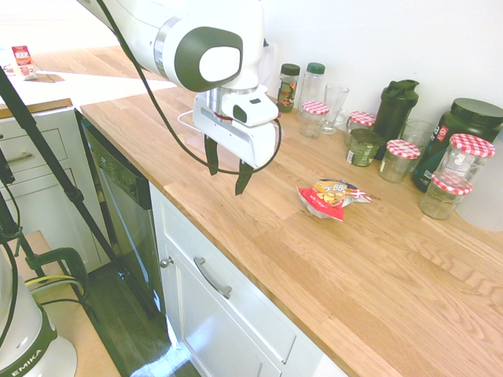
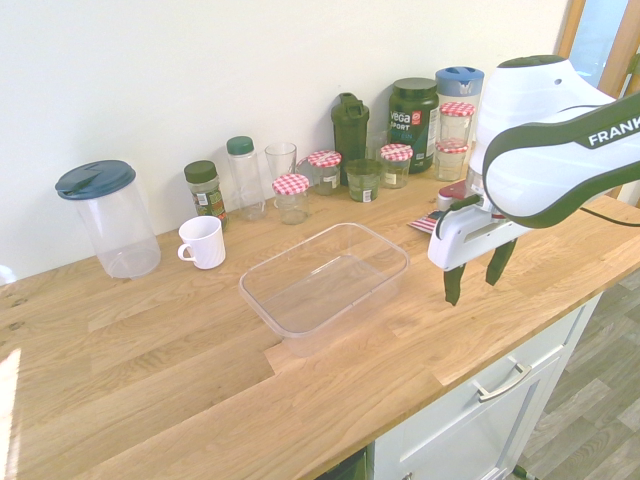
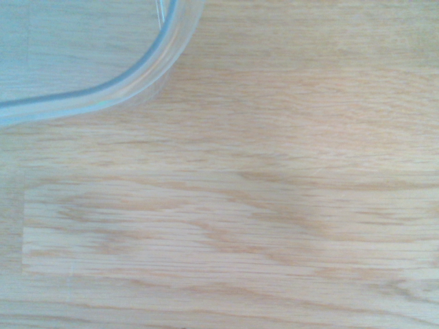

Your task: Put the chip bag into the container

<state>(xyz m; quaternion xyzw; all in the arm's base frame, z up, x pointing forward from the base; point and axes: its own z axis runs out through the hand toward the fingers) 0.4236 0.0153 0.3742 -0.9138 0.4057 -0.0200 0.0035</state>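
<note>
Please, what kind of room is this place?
Most likely a kitchen: a long wooden countertop over white cabinet drawers, a dishwasher-like appliance built in below, and jars with red-checked lids beside a white mug.

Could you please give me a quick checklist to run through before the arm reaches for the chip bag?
1. Gripper open and holding nothing: ok.
2. Crumpled red and orange foil chip bag lying free on the wooden counter, apart from the jars: ok.
3. Gripper above the bag: not ok, it hangs over bare counter to one side.
4. Shallow clear plastic container upright with nothing in it: ok.
5. White mug standing apart from the container: ok.
</note>
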